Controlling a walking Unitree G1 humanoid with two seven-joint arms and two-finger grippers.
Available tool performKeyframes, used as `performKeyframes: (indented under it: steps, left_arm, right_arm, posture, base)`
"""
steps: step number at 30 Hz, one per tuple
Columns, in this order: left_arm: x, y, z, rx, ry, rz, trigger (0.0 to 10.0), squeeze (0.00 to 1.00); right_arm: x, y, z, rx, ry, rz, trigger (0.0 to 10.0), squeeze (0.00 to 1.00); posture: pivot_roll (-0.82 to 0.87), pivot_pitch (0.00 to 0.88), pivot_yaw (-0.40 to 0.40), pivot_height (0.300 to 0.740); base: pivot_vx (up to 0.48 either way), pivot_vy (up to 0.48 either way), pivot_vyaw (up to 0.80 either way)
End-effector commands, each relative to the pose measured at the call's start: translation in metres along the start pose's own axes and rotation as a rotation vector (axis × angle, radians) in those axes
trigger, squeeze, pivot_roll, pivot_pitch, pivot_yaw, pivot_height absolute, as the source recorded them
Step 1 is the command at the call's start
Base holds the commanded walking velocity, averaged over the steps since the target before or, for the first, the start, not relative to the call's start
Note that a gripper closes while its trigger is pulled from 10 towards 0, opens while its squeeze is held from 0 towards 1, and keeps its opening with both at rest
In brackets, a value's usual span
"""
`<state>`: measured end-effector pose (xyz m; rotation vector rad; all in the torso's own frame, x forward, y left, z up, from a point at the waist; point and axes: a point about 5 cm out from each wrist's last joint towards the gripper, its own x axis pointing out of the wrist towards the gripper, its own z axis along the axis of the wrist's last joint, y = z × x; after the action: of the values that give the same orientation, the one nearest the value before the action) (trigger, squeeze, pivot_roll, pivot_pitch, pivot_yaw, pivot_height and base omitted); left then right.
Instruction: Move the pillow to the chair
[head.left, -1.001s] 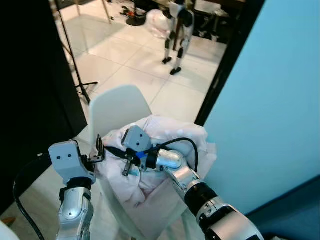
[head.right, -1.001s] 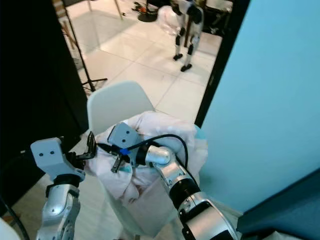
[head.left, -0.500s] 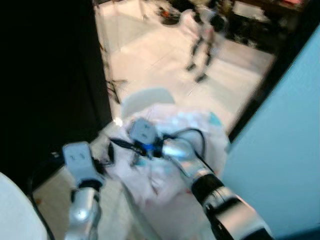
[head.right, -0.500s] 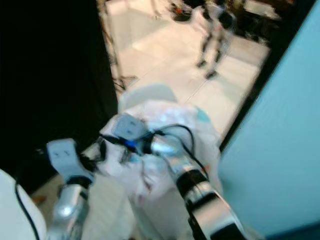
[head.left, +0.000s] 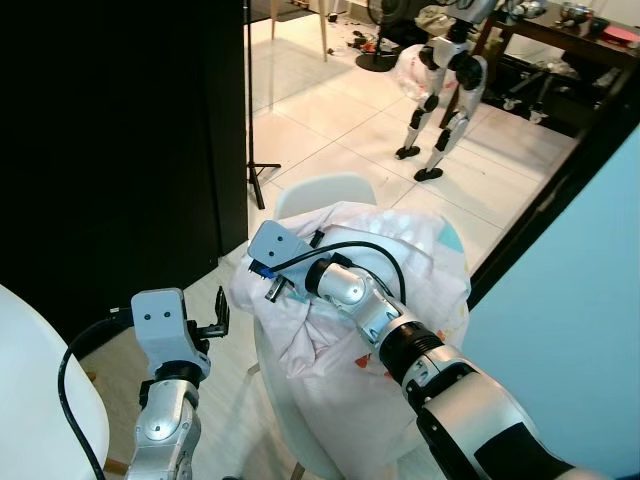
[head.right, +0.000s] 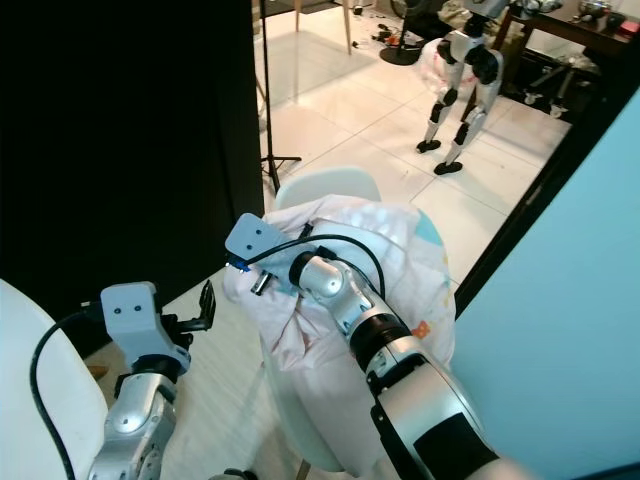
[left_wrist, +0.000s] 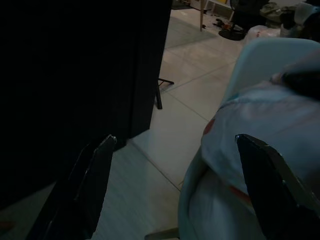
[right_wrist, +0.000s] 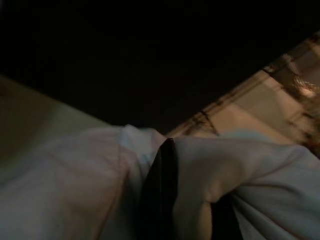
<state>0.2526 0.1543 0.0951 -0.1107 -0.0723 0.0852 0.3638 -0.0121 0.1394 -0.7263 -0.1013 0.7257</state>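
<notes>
The pillow (head.left: 380, 280), white and pale pink with small prints, lies bunched on the seat of the white chair (head.left: 325, 190) and leans on its back. My right gripper (head.left: 272, 292) sits at the pillow's left edge, shut on a fold of its cover. In the right wrist view a black finger (right_wrist: 162, 185) presses into the fabric (right_wrist: 90, 170). My left gripper (head.left: 215, 318) hangs open just left of the chair, apart from the pillow. In the left wrist view its spread fingers (left_wrist: 95, 185) frame mostly bare floor, with the pillow (left_wrist: 265, 120) and the chair back (left_wrist: 270, 55) to the right.
A black wall (head.left: 120, 150) stands close on the left, with a thin tripod stand (head.left: 250, 150) at its edge. A light blue wall (head.left: 580, 300) rises on the right. Another humanoid robot (head.left: 445, 90) stands on the tiled floor beyond. A white rounded surface (head.left: 40, 390) lies at the lower left.
The camera has swung, shifting the whole picture. My left gripper has come off the pillow's edge and now stands apart from it. The right gripper stays on the pillow.
</notes>
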Motion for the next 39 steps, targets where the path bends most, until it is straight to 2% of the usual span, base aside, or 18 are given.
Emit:
performKeyframes:
  steps: [1,7,8,9,13,21,23,26,27,28,29,30,32,39]
  left_arm:
    - [-0.004,-0.003,-0.006,0.008,0.034,-0.005,10.0,0.00]
    - [-0.009,-0.003,-0.008,0.003,0.044,-0.002,10.0,0.00]
    - [-0.010,-0.003,-0.008,0.003,0.047,-0.001,10.0,0.00]
    - [-0.011,-0.003,-0.009,0.003,0.049,0.000,10.0,0.00]
    - [-0.014,-0.003,-0.009,0.003,0.055,0.005,10.0,0.00]
    - [-0.018,-0.004,-0.010,0.001,0.062,0.005,10.0,0.00]
    - [-0.018,-0.004,-0.010,0.001,0.065,0.004,10.0,0.00]
    - [-0.018,-0.004,-0.009,0.002,0.066,0.002,10.0,0.00]
    - [-0.018,-0.004,-0.009,0.002,0.067,0.002,10.0,0.00]
    - [-0.018,-0.003,-0.009,0.002,0.067,0.002,10.0,0.00]
    - [-0.018,-0.003,-0.009,0.003,0.067,0.001,10.0,0.00]
    - [-0.018,-0.004,-0.009,0.003,0.068,0.000,10.0,0.00]
    - [-0.018,-0.004,-0.009,0.004,0.068,-0.001,10.0,0.00]
    - [-0.019,-0.004,-0.009,0.005,0.073,-0.005,10.0,0.00]
  right_arm:
    - [0.000,0.010,-0.010,-0.057,0.074,-0.002,10.0,0.00]
    - [0.001,0.030,-0.004,0.031,0.004,0.070,10.0,0.00]
    - [0.001,0.034,-0.003,0.062,-0.006,0.087,10.0,0.93]
    - [0.001,0.036,-0.003,0.082,-0.012,0.097,10.0,1.00]
    - [0.002,0.042,-0.002,0.097,-0.005,0.093,10.0,1.00]
    - [0.001,0.039,-0.009,0.096,0.038,0.032,10.0,1.00]
    - [-0.001,0.039,-0.010,0.104,0.030,0.051,10.0,1.00]
    - [-0.003,0.040,-0.013,0.206,0.020,0.085,10.0,1.00]
    - [-0.002,0.039,-0.014,0.237,0.033,0.074,10.0,0.22]
    - [-0.002,0.039,-0.015,0.252,0.044,0.065,10.0,0.22]
    - [-0.002,0.038,-0.016,0.290,0.058,0.058,10.0,0.00]
    - [-0.002,0.038,-0.017,0.375,0.064,0.057,10.0,0.00]
    - [-0.002,0.036,-0.016,0.441,0.057,0.055,10.0,0.00]
    - [-0.002,0.032,-0.020,0.472,0.087,0.021,10.0,0.00]
  posture:
    - [0.04,0.134,-0.119,0.740]
    - [0.04,0.159,-0.121,0.740]
    - [0.04,0.163,-0.122,0.740]
    - [0.04,0.163,-0.122,0.740]
    - [0.05,0.175,-0.126,0.740]
    - [0.04,0.188,-0.121,0.740]
    - [0.04,0.189,-0.120,0.740]
    - [0.04,0.191,-0.118,0.740]
    - [0.04,0.192,-0.118,0.740]
    - [0.04,0.193,-0.116,0.740]
    - [0.04,0.193,-0.115,0.735]
    - [0.05,0.193,-0.116,0.725]
    - [0.04,0.194,-0.115,0.715]
    - [0.04,0.193,-0.112,0.690]
  base:
    - [0.000,0.000,0.00]
    - [0.000,0.000,0.00]
    - [0.000,0.000,0.00]
    - [0.000,0.000,0.00]
    - [0.000,0.000,0.00]
    - [0.000,0.000,0.00]
    - [0.000,0.000,0.00]
    - [0.000,0.000,0.00]
    - [0.000,0.000,0.00]
    - [0.000,0.000,0.00]
    - [0.000,0.000,0.00]
    - [0.000,0.000,0.00]
    - [0.000,0.000,0.00]
    - [0.000,0.000,0.00]
